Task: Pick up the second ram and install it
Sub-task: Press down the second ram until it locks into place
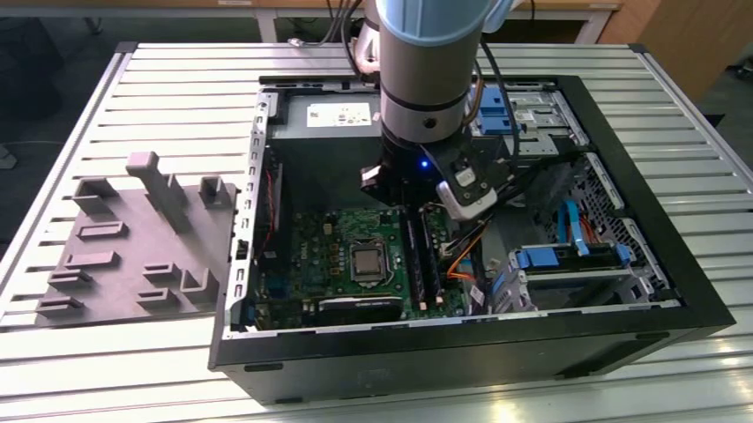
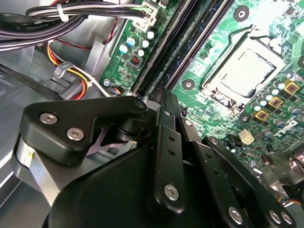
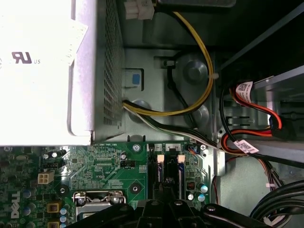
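Note:
My gripper (image 1: 406,206) reaches down into the open computer case (image 1: 659,300), at the far end of the memory slots on the green motherboard (image 1: 320,256). Two long dark sticks stand side by side in those slots; I take the one under the tips as the second ram (image 1: 415,256), seated upright. In the second wrist view the gripper (image 2: 161,97) has its black fingers drawn together at the end of the ram (image 2: 185,52). In the first wrist view the gripper (image 3: 167,191) sits at the slots' tan latches (image 3: 160,159). Whether the tips touch the stick is hidden.
The silver processor socket (image 1: 369,262) lies just beside the slots. A metal power supply (image 1: 324,115) and bundled cables (image 2: 71,19) crowd the far side of the case. Blue drive bays (image 1: 553,257) fill the exterior view's right. A grey tray with posts (image 1: 118,256) lies outside the case.

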You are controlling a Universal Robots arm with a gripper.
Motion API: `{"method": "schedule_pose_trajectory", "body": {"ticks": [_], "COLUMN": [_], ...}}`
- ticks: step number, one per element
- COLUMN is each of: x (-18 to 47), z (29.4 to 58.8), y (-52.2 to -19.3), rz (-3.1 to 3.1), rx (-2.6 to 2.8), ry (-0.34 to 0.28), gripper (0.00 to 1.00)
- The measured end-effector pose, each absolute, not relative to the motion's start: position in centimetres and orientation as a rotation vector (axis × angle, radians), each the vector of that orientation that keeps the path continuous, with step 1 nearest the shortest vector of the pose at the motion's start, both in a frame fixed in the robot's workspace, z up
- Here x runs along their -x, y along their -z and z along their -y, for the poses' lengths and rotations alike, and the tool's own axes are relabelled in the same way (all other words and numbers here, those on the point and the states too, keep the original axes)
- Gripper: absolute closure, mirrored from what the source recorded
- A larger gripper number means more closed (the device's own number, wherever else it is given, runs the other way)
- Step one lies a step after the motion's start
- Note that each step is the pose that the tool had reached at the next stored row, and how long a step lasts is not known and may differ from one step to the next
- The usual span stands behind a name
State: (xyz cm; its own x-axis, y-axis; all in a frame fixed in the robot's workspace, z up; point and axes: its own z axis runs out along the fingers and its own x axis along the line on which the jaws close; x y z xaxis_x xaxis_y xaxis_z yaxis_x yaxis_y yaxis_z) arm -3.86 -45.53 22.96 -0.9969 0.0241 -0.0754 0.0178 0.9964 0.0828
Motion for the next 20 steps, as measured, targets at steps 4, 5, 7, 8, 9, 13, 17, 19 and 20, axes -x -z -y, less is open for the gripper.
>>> {"method": "schedule_pose_trajectory", "body": {"ticks": [4, 5, 7, 8, 9, 13, 17, 19, 20], "x": [3.86, 3.86, 3.86, 3.86, 3.86, 3.86, 3.86, 3.86, 3.86], "z": [45.61, 45.63, 45.68, 45.71, 45.74, 45.88, 46.05, 46.13, 46.17], "y": [-22.96, -22.96, -22.96, -22.96, -22.96, -22.96, -22.96, -22.96, -22.96], "rz": [-3.062, -3.062, -3.062, -3.062, -3.062, -3.062, -3.062, -3.062, -3.062], "rx": [-0.032, -0.032, -0.032, -0.032, -0.032, -0.032, -0.032, -0.032, -0.032], "ry": [-0.126, -0.126, -0.126, -0.126, -0.126, -0.126, -0.126, -0.126, -0.126], "gripper": [0.89, 0.89, 0.89, 0.89, 0.89, 0.89, 0.89, 0.89, 0.89]}}
